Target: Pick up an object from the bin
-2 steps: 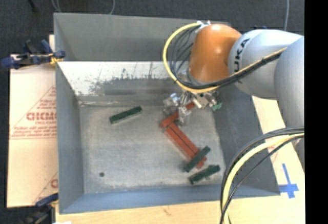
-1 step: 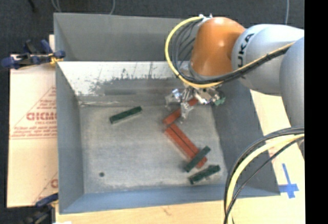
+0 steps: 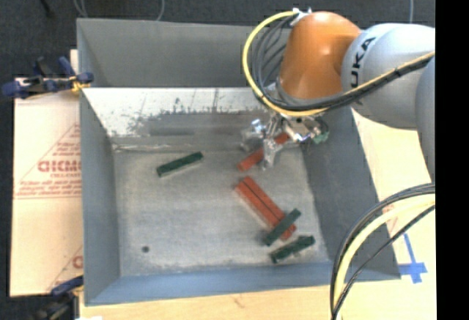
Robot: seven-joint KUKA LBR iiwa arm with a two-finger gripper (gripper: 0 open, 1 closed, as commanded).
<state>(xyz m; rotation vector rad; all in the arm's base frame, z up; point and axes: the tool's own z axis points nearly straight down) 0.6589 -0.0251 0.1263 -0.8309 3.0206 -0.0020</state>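
- A small red block (image 3: 250, 162) lay just beside the claw (image 3: 270, 144), toward the view's lower left, its long axis slanting.
- I could not tell whether the claw was apart or together.

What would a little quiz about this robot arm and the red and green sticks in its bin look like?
1. True or false: the lone green bar lies in the left part of the bin.
2. Which thing is nearest the gripper? A) the small red block; B) the lone green bar; C) the corner green bar.
3. How many green bars lie in the bin?

Key: 1 true. 2 A. 3 three: the lone green bar, the corner green bar and the crossing green bar at the end of the long red bars.
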